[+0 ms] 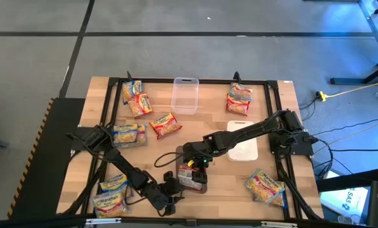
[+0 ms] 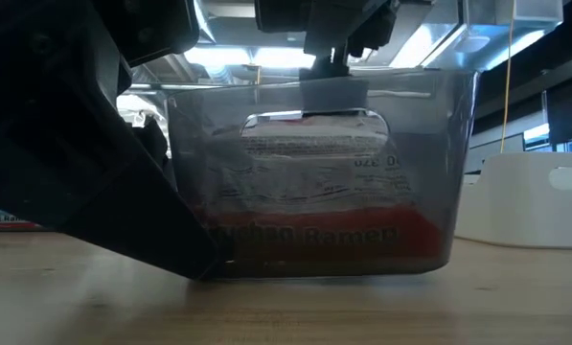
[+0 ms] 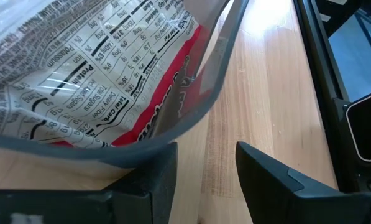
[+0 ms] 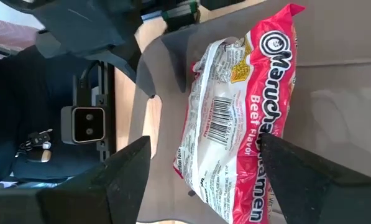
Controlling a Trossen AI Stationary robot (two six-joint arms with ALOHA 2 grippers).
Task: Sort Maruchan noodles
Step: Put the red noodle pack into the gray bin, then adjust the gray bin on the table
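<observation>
Red packet (image 4: 244, 118) reads "Maruchan Ramen Beef Flavor"

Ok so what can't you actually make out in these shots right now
- Grey container, high view: the right gripper hides part of the red packet inside.
- Low view: a dark arm blocks much of the view left of the container.
- Scattered packets such as the one by the clear container: flavour text too small.

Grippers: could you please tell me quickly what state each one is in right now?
Left gripper: open, holding nothing, beside the grey bin.
Right gripper: open above the red packet lying in the bin, not gripping it.
</observation>
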